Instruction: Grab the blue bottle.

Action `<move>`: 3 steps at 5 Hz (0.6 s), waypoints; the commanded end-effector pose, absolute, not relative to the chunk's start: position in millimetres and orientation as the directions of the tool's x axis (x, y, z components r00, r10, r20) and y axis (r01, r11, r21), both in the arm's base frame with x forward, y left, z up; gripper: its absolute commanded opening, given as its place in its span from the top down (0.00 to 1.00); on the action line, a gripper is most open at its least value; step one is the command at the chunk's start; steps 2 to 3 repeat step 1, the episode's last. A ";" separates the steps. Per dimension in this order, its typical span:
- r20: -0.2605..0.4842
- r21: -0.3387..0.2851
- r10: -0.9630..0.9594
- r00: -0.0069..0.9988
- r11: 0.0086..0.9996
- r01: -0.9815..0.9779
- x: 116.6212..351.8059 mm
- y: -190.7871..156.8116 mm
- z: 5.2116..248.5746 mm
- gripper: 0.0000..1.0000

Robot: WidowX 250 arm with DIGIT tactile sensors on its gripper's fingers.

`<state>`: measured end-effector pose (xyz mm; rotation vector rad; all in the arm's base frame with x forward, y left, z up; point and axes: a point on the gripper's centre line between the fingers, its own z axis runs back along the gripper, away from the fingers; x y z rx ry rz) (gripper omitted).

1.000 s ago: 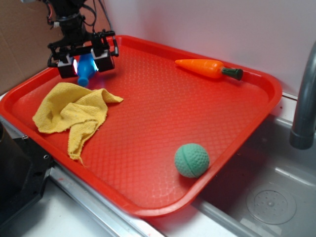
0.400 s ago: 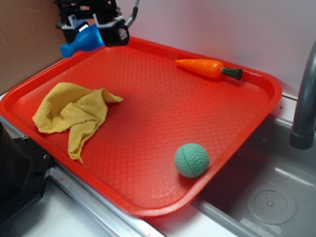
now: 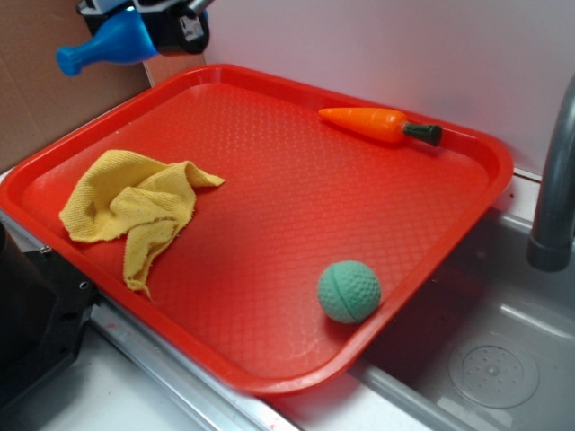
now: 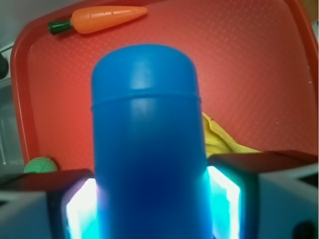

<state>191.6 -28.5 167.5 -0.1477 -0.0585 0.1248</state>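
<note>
The fingers (image 4: 75, 209) are clamped on the blue bottle (image 4: 147, 144), one pad pressed to each side of its fat body, as the wrist view shows. The gripper (image 3: 166, 22) sits at the upper left of the exterior view, above and beyond the far left corner of the red tray (image 3: 485, 180), so the bottle is held in the air, clear of the tray surface. The bottle is bright blue, smooth plastic; its body is rounded and wide with a faint ridge ringing it near the closed end, and it tapers to a narrow neck ending in a flared mouth. It lies roughly horizontal, mouth pointing left and slightly down, away from the tray. On the tray, a crumpled yellow cloth (image 3: 130, 211) lies near the left edge, an orange toy carrot (image 3: 377, 124) with a dark green stem lies near the far edge, and a green dimpled ball (image 3: 349, 291) rests near the near right edge. To the right of the tray is a grey sink (image 3: 494, 359) with a faucet post (image 3: 552, 197).
</note>
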 end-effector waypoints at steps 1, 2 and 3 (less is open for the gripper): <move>0.054 -0.129 0.161 0.986 0.980 -0.153 194.2 -9.3 178.9 1.00; 0.054 -0.129 0.161 0.986 0.980 -0.153 194.2 -9.3 178.9 1.00; 0.054 -0.129 0.161 0.986 0.980 -0.153 194.2 -9.3 178.9 1.00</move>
